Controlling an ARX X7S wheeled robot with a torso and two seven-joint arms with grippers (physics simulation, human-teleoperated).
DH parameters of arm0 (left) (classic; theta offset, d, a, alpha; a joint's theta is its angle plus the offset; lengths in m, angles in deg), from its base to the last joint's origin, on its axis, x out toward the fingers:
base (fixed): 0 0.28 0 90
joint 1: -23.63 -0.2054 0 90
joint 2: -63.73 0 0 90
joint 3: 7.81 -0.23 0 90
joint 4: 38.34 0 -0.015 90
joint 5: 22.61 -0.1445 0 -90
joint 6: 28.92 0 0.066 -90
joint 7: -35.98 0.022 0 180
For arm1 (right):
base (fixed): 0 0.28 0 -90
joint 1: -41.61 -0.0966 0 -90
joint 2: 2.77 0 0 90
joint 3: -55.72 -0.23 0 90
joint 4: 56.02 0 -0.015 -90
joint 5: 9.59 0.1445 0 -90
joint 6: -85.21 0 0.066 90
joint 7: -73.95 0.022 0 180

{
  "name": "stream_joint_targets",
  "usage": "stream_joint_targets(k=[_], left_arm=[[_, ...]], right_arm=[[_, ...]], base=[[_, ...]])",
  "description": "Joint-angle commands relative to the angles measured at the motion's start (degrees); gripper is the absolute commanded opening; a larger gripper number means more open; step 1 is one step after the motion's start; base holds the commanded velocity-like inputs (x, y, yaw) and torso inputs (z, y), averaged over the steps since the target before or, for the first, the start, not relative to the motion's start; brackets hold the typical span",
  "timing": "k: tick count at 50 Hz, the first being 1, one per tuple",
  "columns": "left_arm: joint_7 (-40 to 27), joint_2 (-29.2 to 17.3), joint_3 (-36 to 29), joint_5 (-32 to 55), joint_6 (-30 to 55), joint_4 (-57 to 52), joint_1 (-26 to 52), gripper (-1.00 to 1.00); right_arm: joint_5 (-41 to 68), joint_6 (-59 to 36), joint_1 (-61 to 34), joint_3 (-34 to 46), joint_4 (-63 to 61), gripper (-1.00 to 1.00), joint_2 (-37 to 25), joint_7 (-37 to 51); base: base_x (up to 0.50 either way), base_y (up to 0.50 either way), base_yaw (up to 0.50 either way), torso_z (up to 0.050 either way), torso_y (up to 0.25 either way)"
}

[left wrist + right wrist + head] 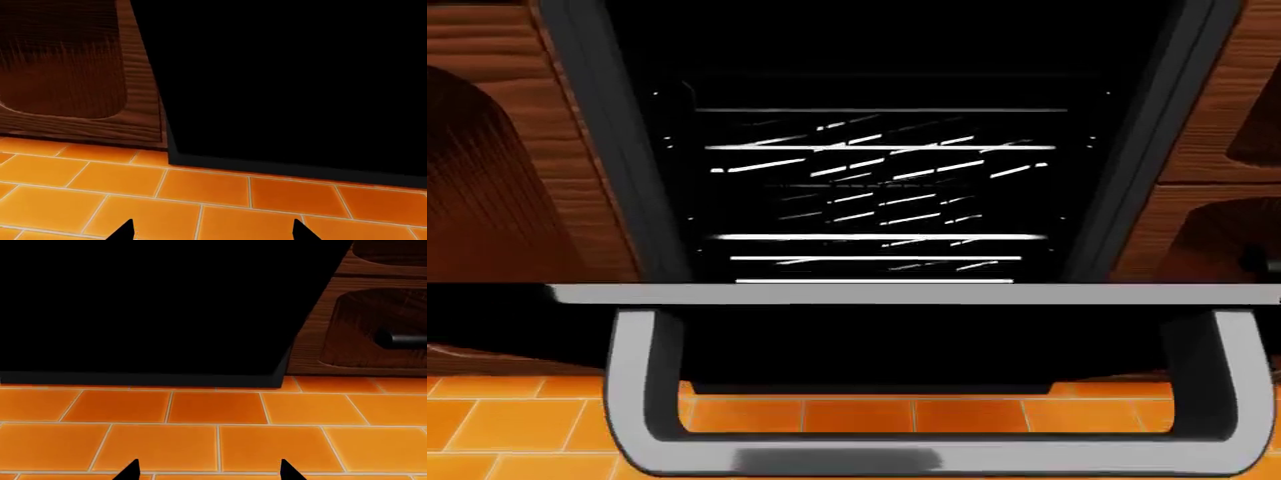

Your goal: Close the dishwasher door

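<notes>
The dishwasher stands open in the head view, with silver wire racks showing inside. The dishwasher door hangs folded down toward me, its grey edge running across the view and its long silver-grey bar handle nearest me. Neither gripper shows in the head view. My left gripper is open low over the floor, facing a black dishwasher surface. My right gripper is also open, empty, facing the same black surface. Neither touches anything.
Brown wooden cabinet fronts flank the dishwasher: one on the left, drawers with a short black handle on the right. Orange floor tiles lie under both grippers and below the door.
</notes>
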Motion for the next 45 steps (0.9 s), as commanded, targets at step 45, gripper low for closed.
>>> stream_joint_targets(k=[45], left_arm=[[-0.9,-0.5,-0.6,-0.1,0.0,-0.3,0.0,1.00]], right_arm=[[-0.5,0.8,0.3,0.4,0.1,1.00,-0.3,1.0]], base=[[0.13,-0.02,0.00,0.000,0.000]])
